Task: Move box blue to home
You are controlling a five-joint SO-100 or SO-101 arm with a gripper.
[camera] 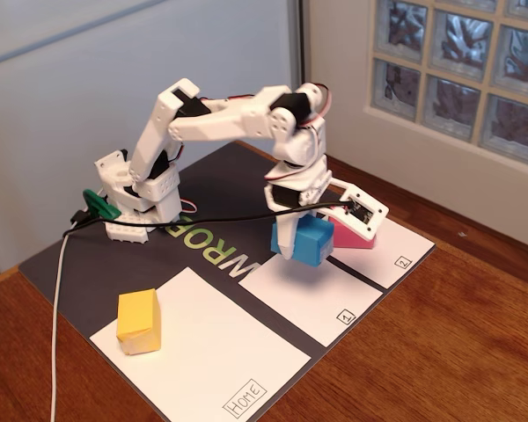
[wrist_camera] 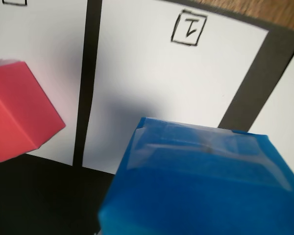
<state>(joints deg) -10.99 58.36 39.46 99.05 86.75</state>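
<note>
The blue box [camera: 314, 242] is a cyan block held in my gripper [camera: 299, 242], a little above the white paper labelled 1 [camera: 308, 294], where its shadow falls. A white finger [camera: 284, 237] presses the box's left side; the other finger is hidden behind it. In the wrist view the blue box [wrist_camera: 201, 181] fills the lower right and hides the jaws. Home [camera: 220, 352], the largest white paper with the "HOME" label [camera: 245, 397], lies at the front left. A strip of it shows in the wrist view [wrist_camera: 284, 112].
A yellow block [camera: 139, 322] stands on home's left part. A pink block [camera: 356, 234] [wrist_camera: 19, 110] sits on the paper labelled 2 [camera: 396, 255], just right of the gripper. The arm's base [camera: 136, 207] and a cable [camera: 57, 290] are at the left.
</note>
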